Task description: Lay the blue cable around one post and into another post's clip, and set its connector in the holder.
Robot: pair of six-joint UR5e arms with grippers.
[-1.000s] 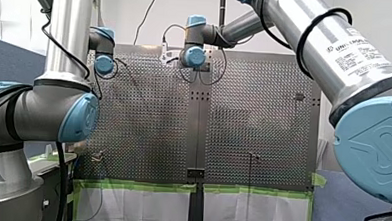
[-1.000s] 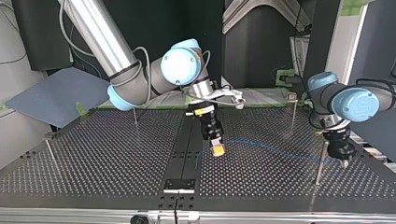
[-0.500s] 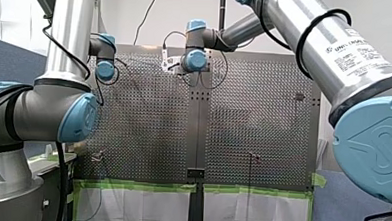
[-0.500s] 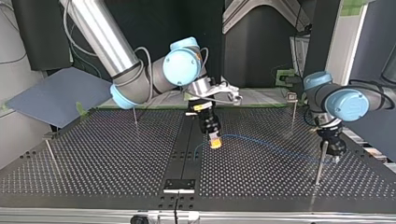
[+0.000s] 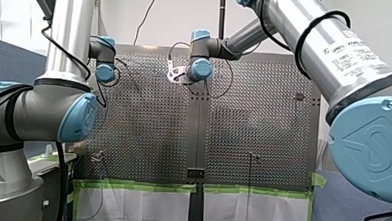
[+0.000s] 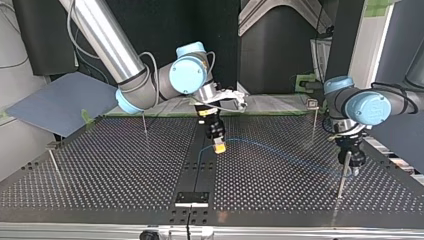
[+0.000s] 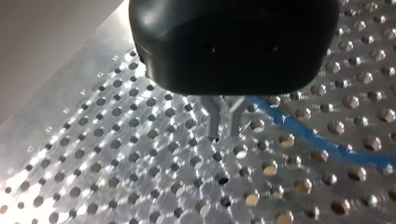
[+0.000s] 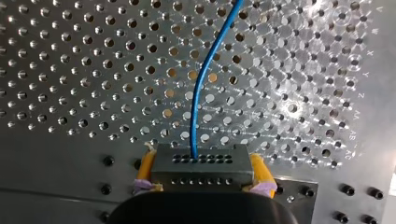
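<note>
In the top view my right gripper point(image 6: 218, 146) hangs over the table's dark middle strip, its yellow pads shut on the connector. The right wrist view shows that connector point(image 8: 201, 164) as a dark grey block between the pads, with the blue cable point(image 8: 201, 88) running away over the perforated plate. The cable point(image 6: 280, 155) arcs across to my left gripper point(image 6: 354, 167), which stands close beside a thin post point(image 6: 342, 177). In the left wrist view the metal fingers point(image 7: 213, 119) stand slightly apart above the plate with nothing between them; the cable point(image 7: 322, 140) lies just beside them.
More thin posts stand on the plate: one with a clip on top point(image 6: 313, 117), one behind the middle point(image 6: 145, 127), one at the top view's left point(image 6: 54, 167). A small black block point(image 6: 191, 198) sits on the middle strip near the front edge.
My right gripper carried the connector toward the top view's left and further back; the cable followed. My left gripper shifted back beside the post and its fingers parted off the cable.
</note>
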